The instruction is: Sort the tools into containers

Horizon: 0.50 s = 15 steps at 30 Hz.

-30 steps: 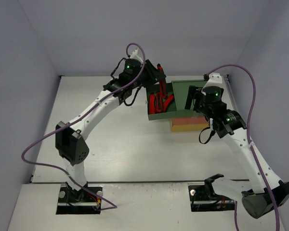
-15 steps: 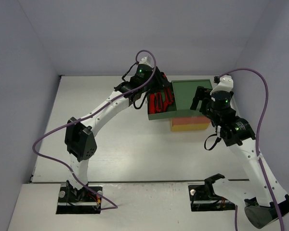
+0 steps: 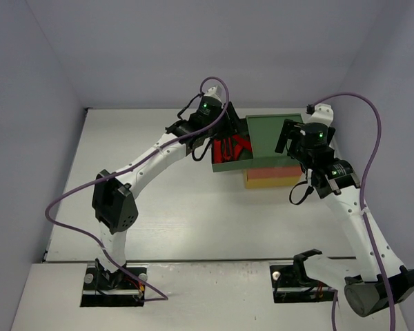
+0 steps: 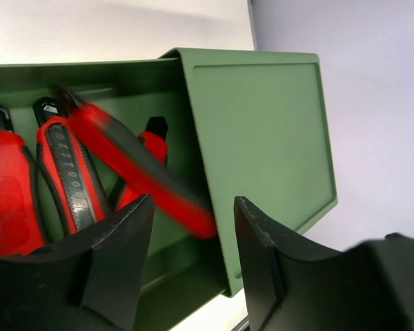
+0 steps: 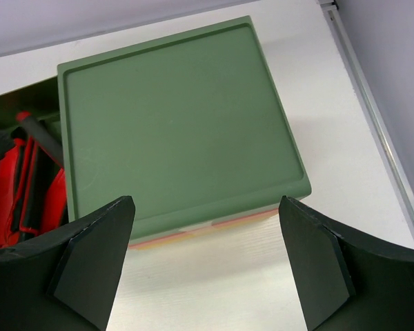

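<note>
left gripper (image 4: pixel 193 204) open, empty — over drawer (image 4: pixel 110 69), red tool (image 4: pixel 127 165) loose inside | right gripper (image 5: pixel 205 204) wide open, empty — above unit (image 5: pixel 172 117), likely to steady it

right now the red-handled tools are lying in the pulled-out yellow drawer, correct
Not quite. The pulled-out drawer holding the red-handled tools is green, not yellow. The left wrist view shows this clearly.

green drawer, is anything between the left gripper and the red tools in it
Nothing visible does. The left gripper hangs open over the pulled-out green drawer, with the red tools lying uncovered just beyond it. The unit's green top sits off to one side.
</note>
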Available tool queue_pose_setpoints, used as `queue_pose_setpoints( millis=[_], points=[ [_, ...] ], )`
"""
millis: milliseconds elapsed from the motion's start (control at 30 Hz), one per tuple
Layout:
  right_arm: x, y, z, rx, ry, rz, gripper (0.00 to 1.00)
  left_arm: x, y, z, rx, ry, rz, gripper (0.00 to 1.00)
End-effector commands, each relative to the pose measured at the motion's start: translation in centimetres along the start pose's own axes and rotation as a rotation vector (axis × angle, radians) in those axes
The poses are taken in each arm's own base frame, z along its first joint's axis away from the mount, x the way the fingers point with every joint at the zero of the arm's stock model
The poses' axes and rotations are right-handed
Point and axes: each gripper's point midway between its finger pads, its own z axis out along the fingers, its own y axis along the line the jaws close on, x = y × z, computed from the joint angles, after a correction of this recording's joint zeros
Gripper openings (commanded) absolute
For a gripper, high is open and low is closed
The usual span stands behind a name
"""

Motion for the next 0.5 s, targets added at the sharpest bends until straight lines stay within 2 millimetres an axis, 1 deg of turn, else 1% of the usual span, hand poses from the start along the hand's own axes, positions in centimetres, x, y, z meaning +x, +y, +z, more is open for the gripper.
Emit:
queue_pose_setpoints(
  millis=[0,67,167,233,300,333,400,433,467],
  points=[
    [-3.7,-0.9,-0.1,0.034,-0.099,0.037,0.83,-3.3,-5.0,-3.9,0.131,-0.078,0.061,0.50],
    [-4.0,-1.5,0.4,0.052,-0.097,0.041,0.83,-3.9,-5.1,-4.5,0.128,-0.101,0.090,0.53],
    [-5.1,-3.0,1.2,0.077,-0.099,0.051,0.83,-5.3,-5.7,-6.5,0.118,-0.144,0.195,0.53],
    [-5.6,-3.1,1.9,0.050,-0.088,0.057,0.83,-6.0,-5.3,-7.8,0.085,-0.162,0.280,0.53],
    [-5.7,-3.8,3.3,0.010,-0.056,0.075,0.83,-6.5,-4.4,-8.9,0.042,-0.177,0.361,0.53],
    [-5.8,-3.9,3.7,-0.006,-0.046,0.083,0.83,-6.7,-3.9,-9.8,0.025,-0.177,0.426,0.53],
    [-6.0,-4.3,4.6,-0.042,-0.026,0.099,0.84,-6.5,-2.1,-10.7,-0.014,-0.158,0.518,0.53],
    [-6.0,-4.3,5.0,-0.042,-0.021,0.096,0.84,-6.1,-0.7,-10.2,-0.040,-0.137,0.516,0.53],
    [-5.8,-4.4,5.5,-0.054,-0.005,0.102,0.84,-6.0,0.6,-10.7,-0.043,-0.118,0.541,0.53]
  ],
)
